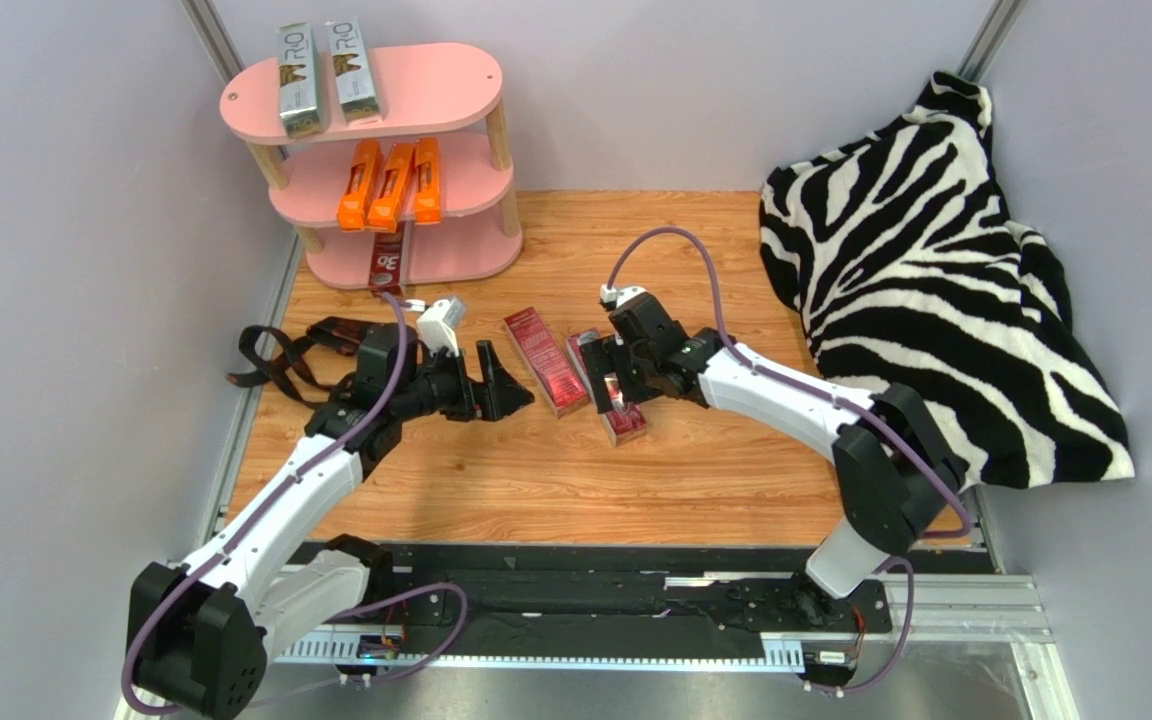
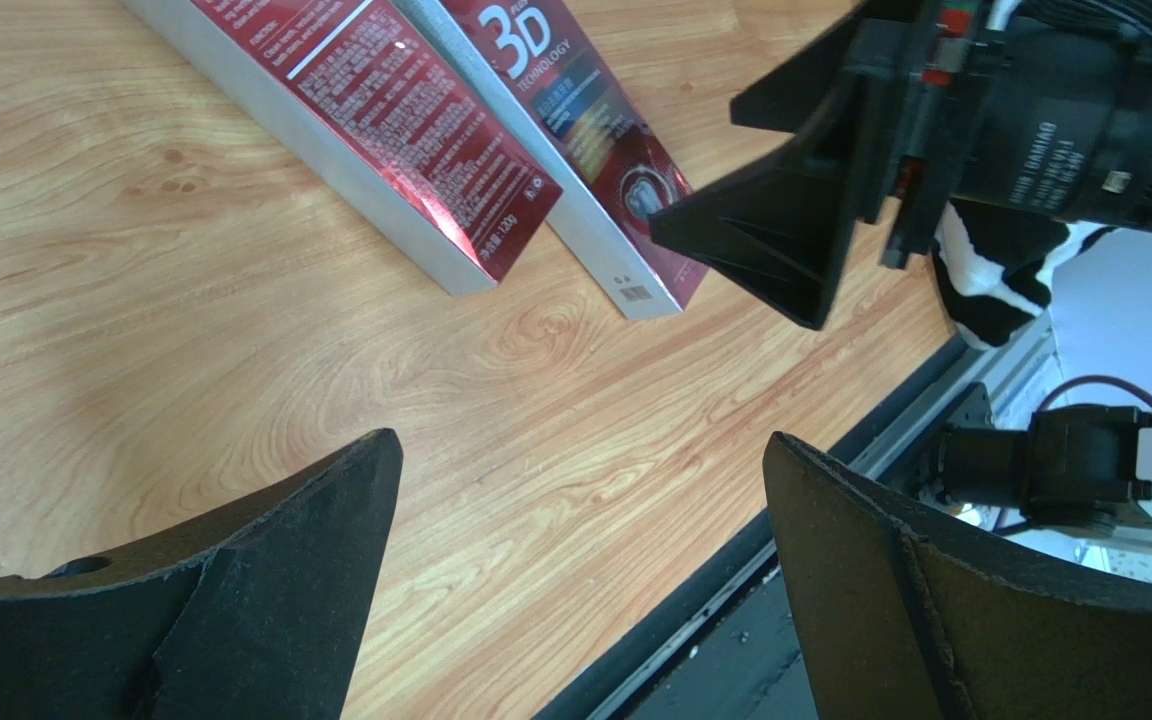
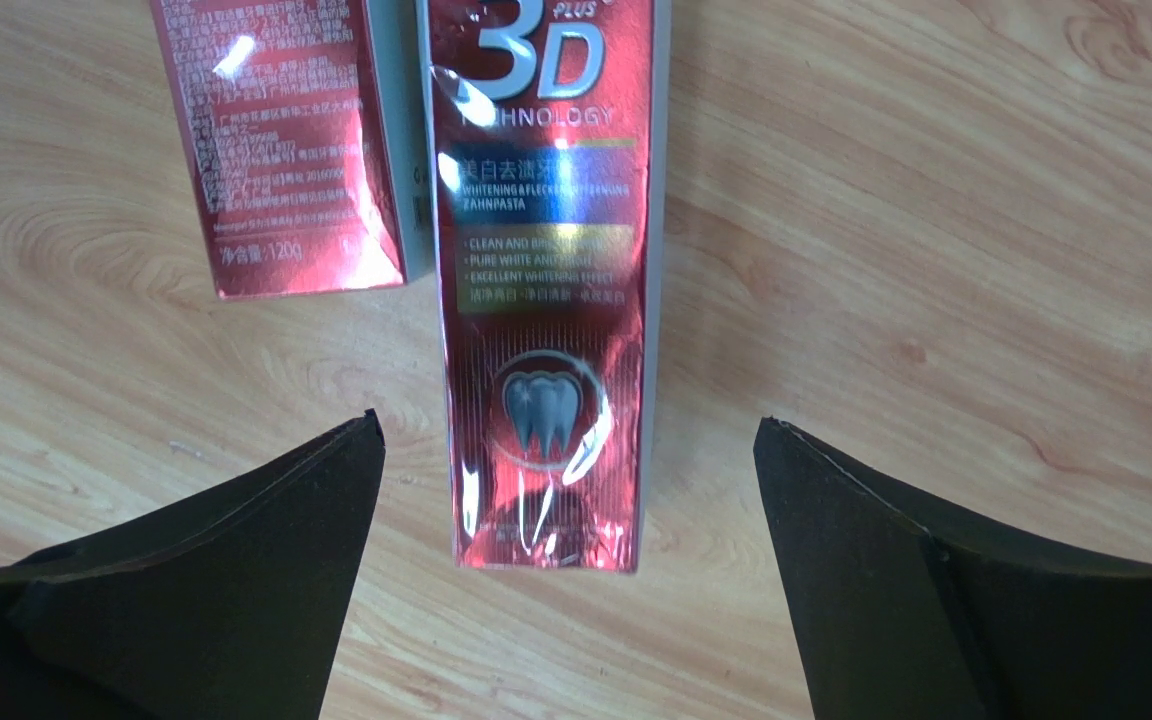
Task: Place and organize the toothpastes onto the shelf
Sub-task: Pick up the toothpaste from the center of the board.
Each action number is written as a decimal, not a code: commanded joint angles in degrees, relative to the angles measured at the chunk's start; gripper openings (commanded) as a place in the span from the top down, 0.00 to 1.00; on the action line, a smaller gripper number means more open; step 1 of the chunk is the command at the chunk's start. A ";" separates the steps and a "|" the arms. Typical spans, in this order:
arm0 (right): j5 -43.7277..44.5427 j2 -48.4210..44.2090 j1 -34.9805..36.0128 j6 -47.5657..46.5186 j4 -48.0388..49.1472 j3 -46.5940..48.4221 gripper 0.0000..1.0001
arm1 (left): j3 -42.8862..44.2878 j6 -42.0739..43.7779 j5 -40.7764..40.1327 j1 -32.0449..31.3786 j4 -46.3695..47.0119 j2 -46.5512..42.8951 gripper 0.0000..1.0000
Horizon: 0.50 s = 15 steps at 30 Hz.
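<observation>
Right hand (image 3: pixel 567 425), fingers spread wide, hovers over a dark red toothpaste carton (image 3: pixel 549 285) lying mid-table (image 1: pixel 687 465). A second red carton (image 1: pixel 545 360) lies just beside it at 9 o'clock. Left hand (image 2: pixel 579 440), likewise released, hangs farther toward 9. At 11 o'clock, the pink shelf (image 1: pixel 455 93) carries two silver cartons (image 1: pixel 298 75) on top and three orange cartons (image 1: pixel 388 183) mid-tier, with a third red carton (image 1: pixel 385 264) at its lowest board.

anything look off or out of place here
The left red carton and right red carton lie on the table instead of the shelf. A third red carton on the bottom tier seems to stick out past the front edge, unlike the orange row and silver pair above. Nothing looks damaged.
</observation>
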 commanded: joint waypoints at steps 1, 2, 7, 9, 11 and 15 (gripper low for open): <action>-0.02 5.02 0.34 -3.83 1.74 5.29 0.00 | 1.19 1.76 -1.30 -0.29 -1.50 -1.50 0.01; 0.59 7.03 0.34 -4.27 1.56 5.90 0.00 | 1.02 1.67 -0.95 -0.29 -1.32 -1.58 0.01; 0.60 11.26 0.25 -4.80 0.86 8.72 0.00 | 0.93 1.50 0.28 -0.29 -1.32 -1.05 0.01; 0.51 13.27 0.34 -4.71 0.42 9.51 0.00 | 0.75 1.58 0.02 -0.29 -1.67 -1.32 0.01; 1.56 14.86 0.26 -4.28 -0.02 10.30 0.02 | 0.75 1.67 -0.24 -0.29 -1.76 -1.76 0.01; 2.79 18.12 0.25 -2.61 -1.34 11.88 0.12 | 1.36 1.94 -0.24 -0.29 -2.37 -2.20 0.01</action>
